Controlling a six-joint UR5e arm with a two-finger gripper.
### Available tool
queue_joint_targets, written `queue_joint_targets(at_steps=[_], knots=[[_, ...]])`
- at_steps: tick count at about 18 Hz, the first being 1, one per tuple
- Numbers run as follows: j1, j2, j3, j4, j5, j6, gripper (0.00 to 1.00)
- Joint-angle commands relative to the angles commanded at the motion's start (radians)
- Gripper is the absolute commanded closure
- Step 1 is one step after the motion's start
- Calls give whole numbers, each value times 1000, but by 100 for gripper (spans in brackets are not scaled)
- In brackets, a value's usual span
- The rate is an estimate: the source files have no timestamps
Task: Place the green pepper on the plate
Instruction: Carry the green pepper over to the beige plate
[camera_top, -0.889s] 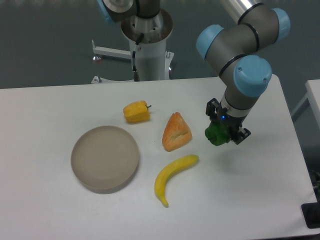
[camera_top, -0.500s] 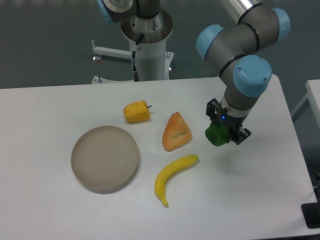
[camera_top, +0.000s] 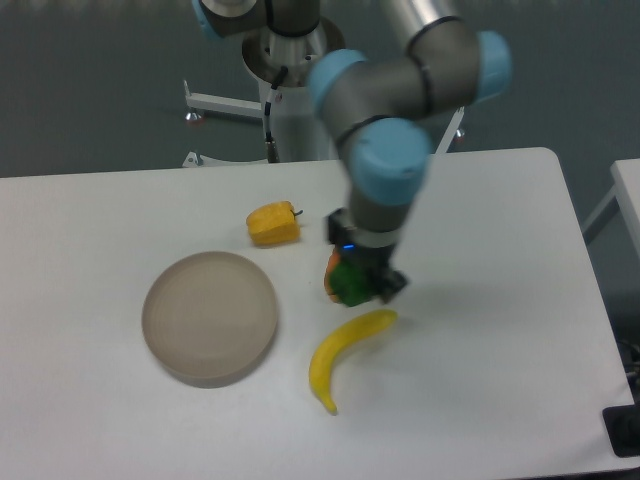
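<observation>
While the table (camera_top: 520, 300) is carrying everything but the green pepper, the arm (camera_top: 385, 150) is reaching over its middle. Left of it, the plate (camera_top: 210, 315) is sitting bare. The banana (camera_top: 345, 355) is lying below the gripper (camera_top: 358, 283), which is clamping the pepper (camera_top: 350, 284) above an orange wedge (camera_top: 331, 272), right of the plate.

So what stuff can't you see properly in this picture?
- Orange wedge-shaped food: mostly hidden behind the hand and the green pepper; only a sliver shows at the left.
- Hand's fingers: too small and dark to see how they meet the green pepper.
- Green pepper: its top is covered by the hand.
- Robot arm: cut off by the top edge.
</observation>
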Motion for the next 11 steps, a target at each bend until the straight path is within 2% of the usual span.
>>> queue_joint_targets(at_steps=[2,6,7,8,9,11], knots=[[-35,-12,-9,2,-6,-55,75],[-129,-96,-14,21,-14,-109,70],[-143,-115,-14,41,-16,-134,68],[-152,-130,-14,61,-16,-149,61],[-157,-138,-15,77,-14,-151,48],[-161,-153,-15,90,-13,-152,42]])
